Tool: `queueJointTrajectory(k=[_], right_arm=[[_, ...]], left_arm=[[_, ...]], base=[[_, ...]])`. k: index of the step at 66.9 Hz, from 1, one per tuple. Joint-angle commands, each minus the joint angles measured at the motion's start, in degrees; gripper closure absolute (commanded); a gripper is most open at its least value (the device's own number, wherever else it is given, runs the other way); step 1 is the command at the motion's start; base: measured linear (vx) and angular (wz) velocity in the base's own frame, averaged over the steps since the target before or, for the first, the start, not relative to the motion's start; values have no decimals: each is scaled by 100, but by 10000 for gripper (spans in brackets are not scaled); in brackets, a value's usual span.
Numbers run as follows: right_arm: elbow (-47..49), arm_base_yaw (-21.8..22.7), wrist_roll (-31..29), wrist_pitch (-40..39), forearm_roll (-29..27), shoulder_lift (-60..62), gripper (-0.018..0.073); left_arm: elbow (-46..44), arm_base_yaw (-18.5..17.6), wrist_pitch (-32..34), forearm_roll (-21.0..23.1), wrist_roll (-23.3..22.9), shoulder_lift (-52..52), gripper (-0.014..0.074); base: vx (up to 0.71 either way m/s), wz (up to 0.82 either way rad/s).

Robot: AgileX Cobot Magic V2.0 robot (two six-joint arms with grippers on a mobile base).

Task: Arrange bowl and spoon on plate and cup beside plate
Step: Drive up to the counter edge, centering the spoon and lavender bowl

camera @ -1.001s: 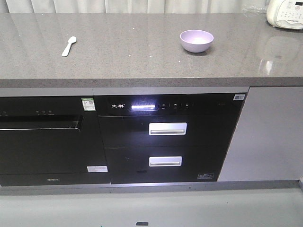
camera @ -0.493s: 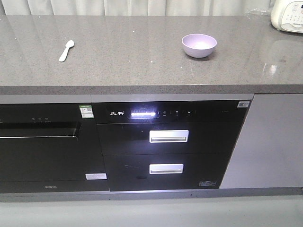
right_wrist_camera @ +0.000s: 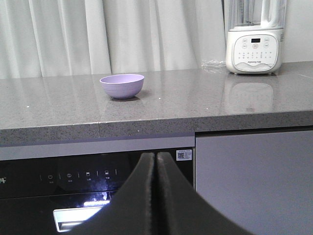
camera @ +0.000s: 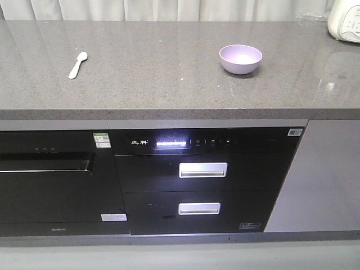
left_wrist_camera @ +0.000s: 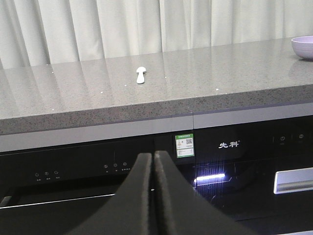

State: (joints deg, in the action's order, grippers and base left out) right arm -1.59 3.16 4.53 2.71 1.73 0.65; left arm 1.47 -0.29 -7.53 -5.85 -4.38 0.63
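A lavender bowl stands upright on the grey counter, right of centre; it also shows as the bowl in the right wrist view and at the edge as the bowl in the left wrist view. A pale spoon lies on the counter's left part, seen end-on as the spoon. The plate and the cup are out of view. My left gripper and right gripper are both shut with nothing in them, held higher than the counter top, well short of the counter edge.
A white blender base stands at the counter's back right, also seen as the blender base. Black built-in appliances with drawer handles sit under the counter edge. Curtains hang behind.
The front view has shifted: counter, bowl and spoon sit lower and the bowl slightly further right in frame than a second ago. Bowl and spoon keep their places on the counter.
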Motion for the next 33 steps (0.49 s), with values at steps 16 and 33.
queueJointTrajectory(k=[16, 33], right_arm=[[-25, 7, -13, -402, 25, 62, 562], [-25, 7, -6, -402, 25, 62, 562]], left_arm=[[-44, 9, 382, 5, -33, 20, 603], [-44, 9, 382, 5, -33, 20, 603]], base=[[8, 1], [9, 1]])
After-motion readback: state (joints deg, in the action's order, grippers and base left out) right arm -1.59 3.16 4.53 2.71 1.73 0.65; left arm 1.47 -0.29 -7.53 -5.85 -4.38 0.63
